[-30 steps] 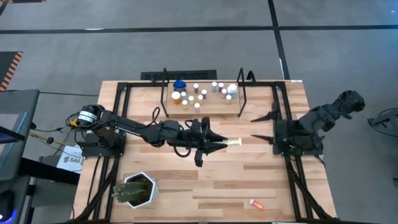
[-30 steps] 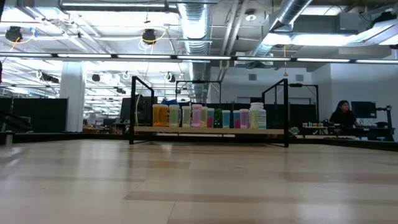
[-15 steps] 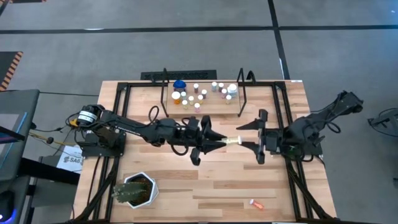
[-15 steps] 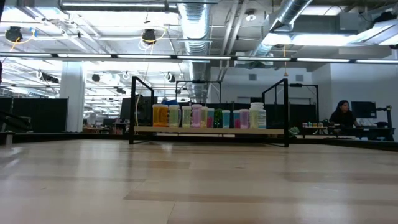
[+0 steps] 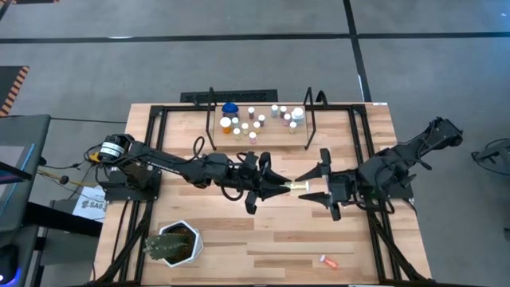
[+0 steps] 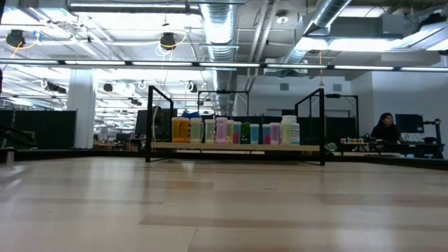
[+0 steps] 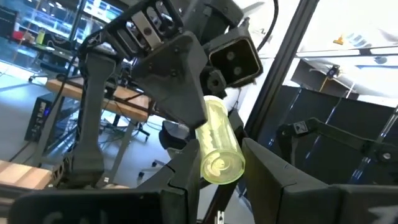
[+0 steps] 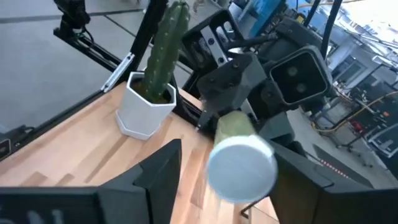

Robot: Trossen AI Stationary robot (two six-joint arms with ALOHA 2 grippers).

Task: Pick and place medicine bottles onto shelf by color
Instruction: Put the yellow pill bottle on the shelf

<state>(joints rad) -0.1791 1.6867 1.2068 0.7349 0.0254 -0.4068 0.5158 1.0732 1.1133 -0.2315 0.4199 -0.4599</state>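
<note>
**Two arms meet mid-table over a yellow bottle**

A green spiky cactus in a white hexagonal pot (image 5: 174,243) stands at the near left corner of the light-wood table (image 5: 239,239), well clear of the work. The left arm reaches toward the centre, its left hand (image 5: 280,187) clamped on the base end of a pale yellow cylindrical medicine bottle with a white cap (image 5: 299,186), held lying flat above the table with the cap pointing at the other arm. That pose looks chosen for a handover: the free capped end is offered outward. The right hand (image 5: 316,182) faces it, fingers parted on either side of the cap and not yet seen gripping; the right wrist view shows the white cap (image 8: 241,169) between its two dark fingers (image 8: 158,171).

At the far edge, the narrow light-wood shelf with black rod uprights (image 5: 275,139) carries a cluster of small bottles, a blue-lidded one (image 5: 230,108) at its left end. An orange-and-white item (image 5: 328,261) lies alone near the front right edge, likely awaiting its turn.
</note>
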